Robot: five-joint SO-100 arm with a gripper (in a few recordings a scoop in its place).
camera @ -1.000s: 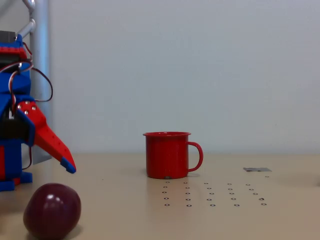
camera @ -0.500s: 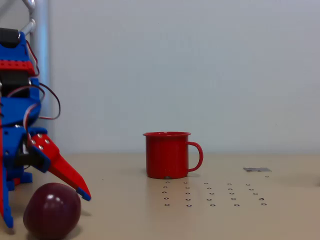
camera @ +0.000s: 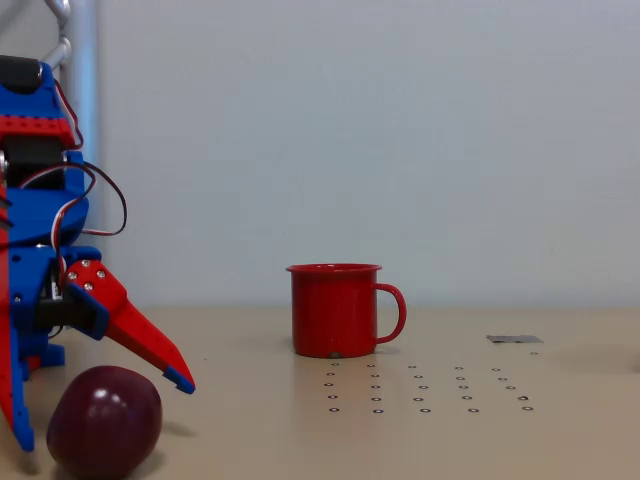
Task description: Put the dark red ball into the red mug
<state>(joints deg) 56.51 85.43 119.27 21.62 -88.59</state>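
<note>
The dark red ball point(camera: 104, 421) lies on the table at the lower left of the fixed view, glossy with small white highlights. My gripper point(camera: 102, 410) is open and straddles it: the red finger with a blue tip point(camera: 140, 345) slants down past the ball's right side, and the blue finger point(camera: 20, 420) stands at its left. Whether either finger touches the ball is unclear. The red mug point(camera: 335, 309) stands upright in the middle of the table, handle to the right, well to the right of the ball and gripper.
A tan table point(camera: 560, 420) with a grid of small holes point(camera: 425, 390) lies in front of the mug. A small grey flat piece point(camera: 514, 339) rests at the right. A metal pole point(camera: 78, 130) stands behind the arm at the left.
The gripper has come down from above the ball to straddle it. In the last half second the red finger swung slightly right and up, widening the opening. Ball and mug have not moved.
</note>
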